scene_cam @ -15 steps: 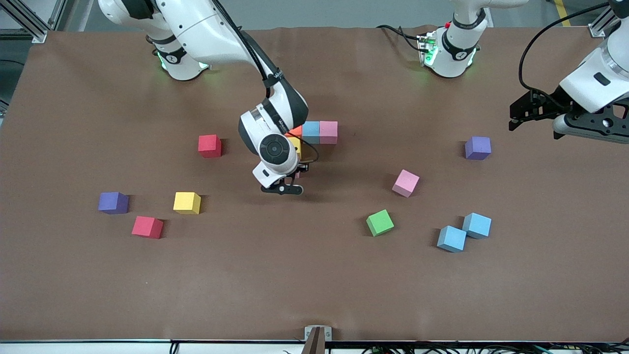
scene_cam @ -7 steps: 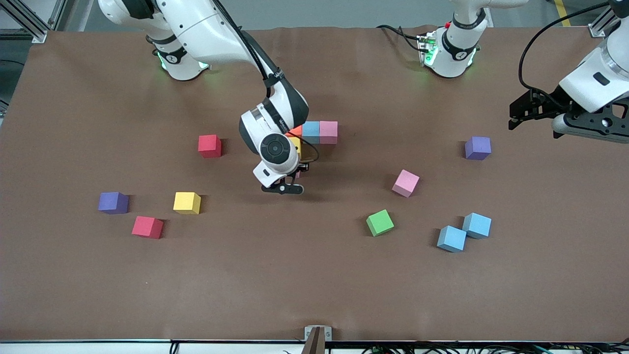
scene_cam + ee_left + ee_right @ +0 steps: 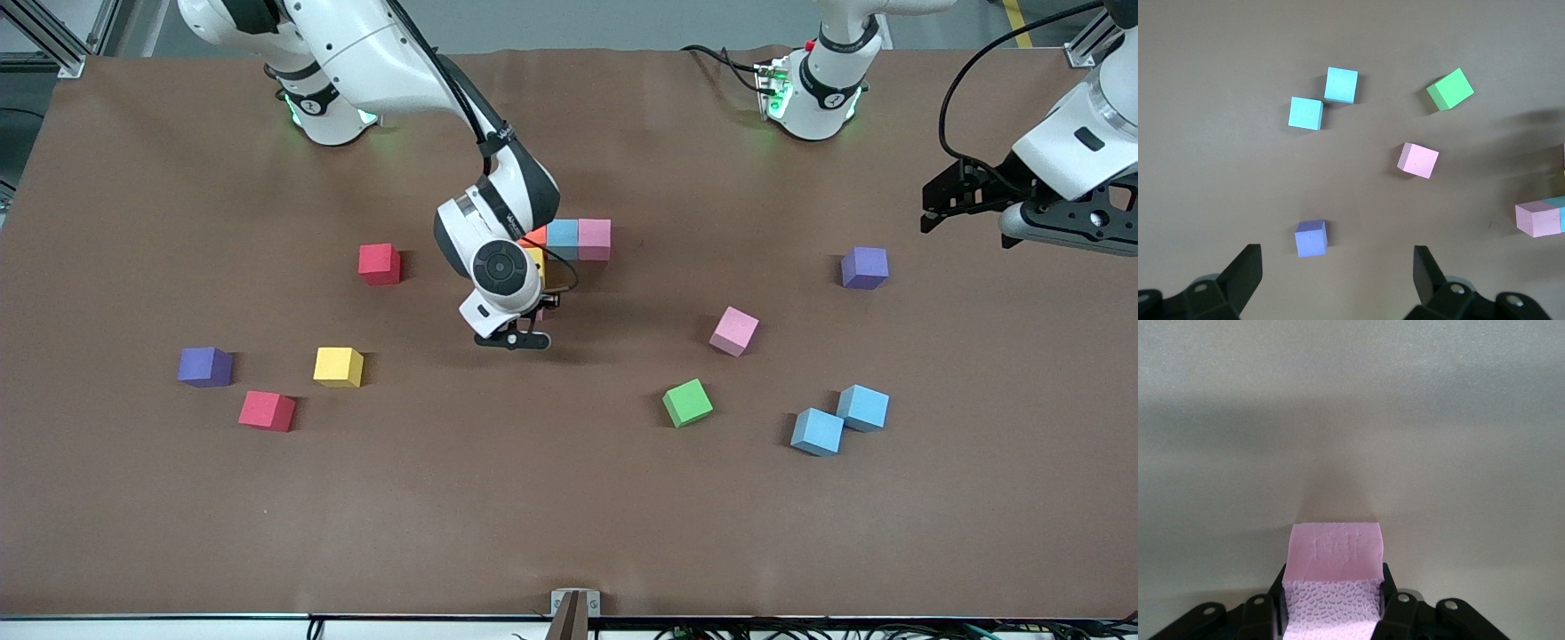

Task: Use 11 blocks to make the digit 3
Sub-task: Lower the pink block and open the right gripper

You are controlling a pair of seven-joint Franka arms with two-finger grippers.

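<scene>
Right gripper (image 3: 524,331): mine, low over the bench (image 3: 569,516), just at the camera-side end of the started figure; fingers clenched on a pink block (image 3: 1333,577).
Held pink block: squeezed on two opposite side faces, top face level in the right wrist view, a flat face turned down. I judge this grip keeps it square for setting down flush.
Left gripper (image 3: 1335,280): also mine, fingers released wide and empty, hanging over the left arm's end of the bench above the purple cube (image 3: 864,268); this arm waits.
The digit 3 (image 3: 569,242): only begun. Orange block (image 3: 536,236), light blue block (image 3: 562,238) and pink block (image 3: 594,238) touch in a row; a yellow block (image 3: 534,263) sits against the orange one, nearer the camera. My wrist hides part of this corner.
Orientation of figure: the finished row runs along the line between the two arms' ends; the tall axis runs toward the camera, started by the yellow block. I judge the held pink block continues that column.
Loose blocks, left arm's end: pink (image 3: 734,331), green (image 3: 687,402), two light blue (image 3: 840,420) touching at a corner.
Loose blocks, right arm's end: two red (image 3: 379,263), one yellow (image 3: 338,366), a second purple cube (image 3: 204,366) not wanted.
Progress, judged: early; most blocks unplaced.
</scene>
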